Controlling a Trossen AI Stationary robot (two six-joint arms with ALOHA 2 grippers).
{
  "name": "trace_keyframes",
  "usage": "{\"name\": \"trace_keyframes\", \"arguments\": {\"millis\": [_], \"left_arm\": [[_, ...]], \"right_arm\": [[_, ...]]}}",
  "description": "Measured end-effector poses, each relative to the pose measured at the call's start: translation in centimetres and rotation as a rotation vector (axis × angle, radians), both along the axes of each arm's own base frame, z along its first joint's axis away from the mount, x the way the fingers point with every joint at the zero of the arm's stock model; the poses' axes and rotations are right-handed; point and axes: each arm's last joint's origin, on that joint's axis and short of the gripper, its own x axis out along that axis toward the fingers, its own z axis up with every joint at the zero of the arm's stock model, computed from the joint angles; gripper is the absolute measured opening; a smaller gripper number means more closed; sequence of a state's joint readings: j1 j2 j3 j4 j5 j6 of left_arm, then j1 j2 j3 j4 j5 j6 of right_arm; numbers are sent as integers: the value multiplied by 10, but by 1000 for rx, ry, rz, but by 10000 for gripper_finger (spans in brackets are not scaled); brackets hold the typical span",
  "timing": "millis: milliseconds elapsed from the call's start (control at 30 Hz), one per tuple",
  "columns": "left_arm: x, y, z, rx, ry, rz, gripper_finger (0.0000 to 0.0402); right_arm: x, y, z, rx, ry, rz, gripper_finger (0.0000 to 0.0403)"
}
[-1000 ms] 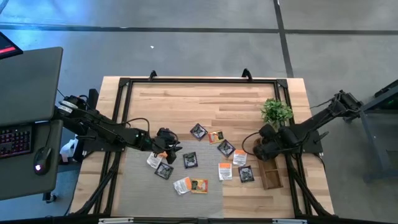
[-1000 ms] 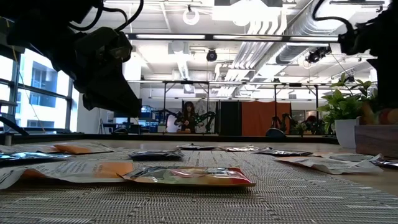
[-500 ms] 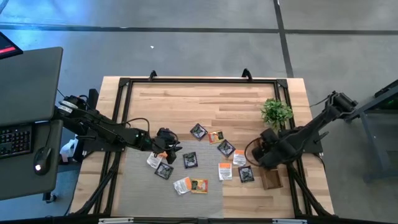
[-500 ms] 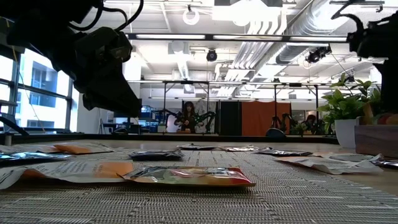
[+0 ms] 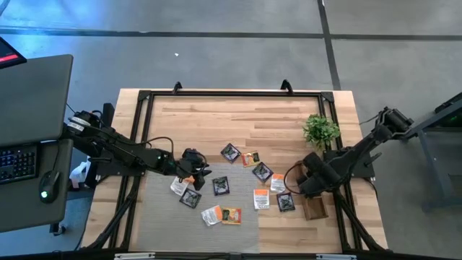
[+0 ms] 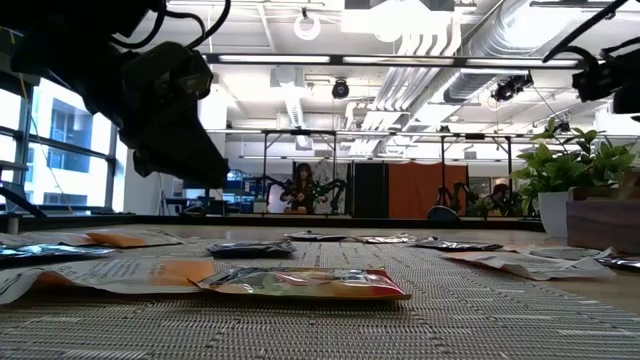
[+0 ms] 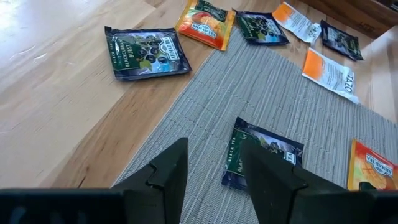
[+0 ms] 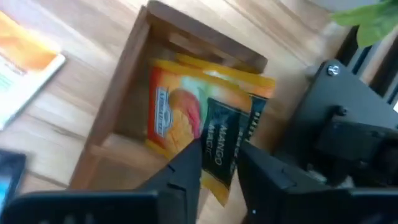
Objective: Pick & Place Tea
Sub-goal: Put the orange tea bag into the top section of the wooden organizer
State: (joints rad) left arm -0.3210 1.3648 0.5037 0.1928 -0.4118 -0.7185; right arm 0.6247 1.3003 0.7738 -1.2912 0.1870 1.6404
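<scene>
Several tea sachets (image 5: 220,185) lie flat across the grey mat (image 5: 166,224) and the wood, black, white-and-orange and orange ones. My left gripper (image 7: 211,177) hovers open over the mat, next to a black sachet (image 7: 264,158), with nothing between its fingers. My right gripper (image 8: 219,171) points steeply down over the brown wooden tray (image 8: 118,93) at the table's right. Its fingers stand apart. An orange-yellow sachet (image 8: 180,112) with a black band sits tilted inside the tray, its lower part resting in the compartment. My right gripper has one finger (image 8: 186,171) on each side of the orange-yellow sachet's nearest edge (image 8: 219,155), coming from above. Whether the fingers touch that edge, I cannot tell. The sachet stands tilted inside the tray.
A small green potted plant (image 5: 320,130) stands just beyond the tray's far end. A black frame (image 5: 231,94) runs round the table. A white-and-orange sachet (image 8: 25,68) lies on the wood beside the tray.
My right gripper has gone toward the table's near edge along the tray and sunk a little, tipping more steeply down. In the low view the orange thing that showed above the tray's wall no longer shows there.
</scene>
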Motion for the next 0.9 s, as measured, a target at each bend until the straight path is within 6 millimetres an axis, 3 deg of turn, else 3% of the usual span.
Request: {"name": "trace_keyframes", "arguments": {"millis": [267,400,500,667,900], "left_arm": [[0,0,0,-58,-12,44,147],[2,1,3,-40,-52,82,147],[6,0,9,-58,-128,89,147],[8,0,13,-47,-175,79,147],[8,0,13,-48,-177,91,147]], "right_arm": [[10,6,21,25,-41,85,149],[23,8,27,-117,-240,184,158],[42,12,31,-273,-450,329,156],[82,7,35,-436,-596,466,155],[131,-32,5,-335,-530,418,156]]}}
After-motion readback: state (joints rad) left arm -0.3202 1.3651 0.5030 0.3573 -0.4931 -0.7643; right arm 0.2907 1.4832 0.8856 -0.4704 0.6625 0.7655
